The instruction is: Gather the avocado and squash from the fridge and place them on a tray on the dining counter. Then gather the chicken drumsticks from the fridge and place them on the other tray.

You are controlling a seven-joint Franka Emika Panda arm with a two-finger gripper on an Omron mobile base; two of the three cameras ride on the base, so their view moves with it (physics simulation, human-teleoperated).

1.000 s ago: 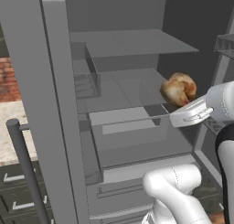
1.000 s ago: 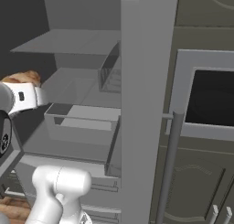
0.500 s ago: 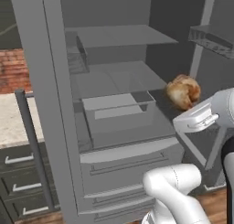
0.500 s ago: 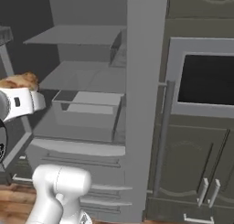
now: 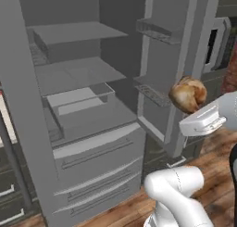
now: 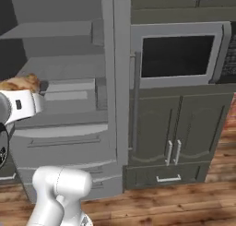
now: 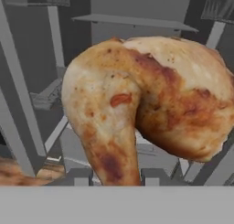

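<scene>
No brand, label or writing can be read on the fridge (image 5: 88, 142), the wall oven (image 6: 177, 54) or the cabinets. The tool (image 5: 196, 111) is nearly closed, clamped on 1 golden-brown chicken drumstick (image 5: 187, 93), held in the air out in front of the fridge, beside the rim of its open door (image 5: 178, 59) and above the wood floor (image 5: 217, 175). In front of the fridge's lower drawers the floor lies open, with the door's edge close beside the drumstick.
</scene>
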